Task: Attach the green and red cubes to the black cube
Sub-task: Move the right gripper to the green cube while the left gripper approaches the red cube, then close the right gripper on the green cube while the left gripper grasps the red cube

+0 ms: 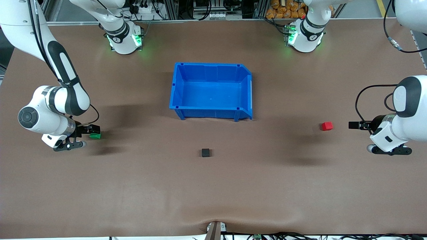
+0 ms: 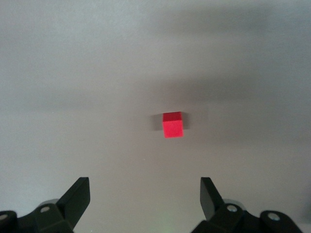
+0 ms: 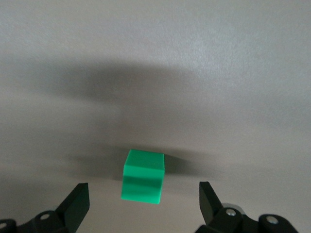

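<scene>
From where I stand, the right arm bends down at the nine o'clock edge of the bench [image 1: 133,186], elbow high, wrist turned so the right pincer [image 1: 94,130] points nearly straight down. Its fingers [image 3: 73,204] are spread apart, with the green cube [image 1: 95,135] sitting on the bench below them, not yet clamped.

Toward six o'clock of the blue bin [image 1: 211,90] lies the black cube [image 1: 205,152], alone on open bench, well apart from both arms. The bin stands at the bench's centre, out of the straight path between either coloured cube and the black one.

At three o'clock, the left arm holds its pincer high above the bench. The left pincer [image 1: 355,125] points mostly down, fingers [image 2: 75,199] apart, and the red cube [image 1: 327,126] rests on the bench well below its tips, untouched.
</scene>
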Controlling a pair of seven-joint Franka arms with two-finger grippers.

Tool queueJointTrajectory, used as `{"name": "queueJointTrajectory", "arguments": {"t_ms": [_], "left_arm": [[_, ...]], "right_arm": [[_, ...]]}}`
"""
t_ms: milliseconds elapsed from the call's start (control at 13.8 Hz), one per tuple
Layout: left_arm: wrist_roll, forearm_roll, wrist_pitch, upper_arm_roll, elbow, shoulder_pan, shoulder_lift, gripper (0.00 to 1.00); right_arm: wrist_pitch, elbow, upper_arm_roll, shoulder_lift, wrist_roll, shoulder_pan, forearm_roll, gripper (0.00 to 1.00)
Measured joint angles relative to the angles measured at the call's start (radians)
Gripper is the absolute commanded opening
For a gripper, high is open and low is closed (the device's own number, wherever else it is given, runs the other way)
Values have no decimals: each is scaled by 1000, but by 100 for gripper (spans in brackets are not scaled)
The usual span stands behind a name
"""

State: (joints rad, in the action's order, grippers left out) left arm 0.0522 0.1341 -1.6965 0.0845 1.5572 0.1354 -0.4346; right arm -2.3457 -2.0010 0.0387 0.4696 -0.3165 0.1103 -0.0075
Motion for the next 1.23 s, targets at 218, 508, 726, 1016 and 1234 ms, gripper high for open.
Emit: {"name": "queueJointTrajectory", "arguments": {"t_ms": [218,508,726,1016,1234], "left_arm": [[0,0,-110,2,87,20,-11,100],[-14,0,-222,15,134,8,-54,100],[-15,-1,-247,16,138,6,-93,100],[-17,-14,-253,16,157,6,-109,100],[-21,-14,-264,18,164,-5,-121,100]], "right_arm": [[-28,0,0,32,0,8,0,100],[-35,0,-2,46,71,8,4,100],[-35,0,-7,46,150,3,4,100],[-35,-1,-10,48,176,0,4,100],[-35,-2,-10,61,176,0,3,100]]}}
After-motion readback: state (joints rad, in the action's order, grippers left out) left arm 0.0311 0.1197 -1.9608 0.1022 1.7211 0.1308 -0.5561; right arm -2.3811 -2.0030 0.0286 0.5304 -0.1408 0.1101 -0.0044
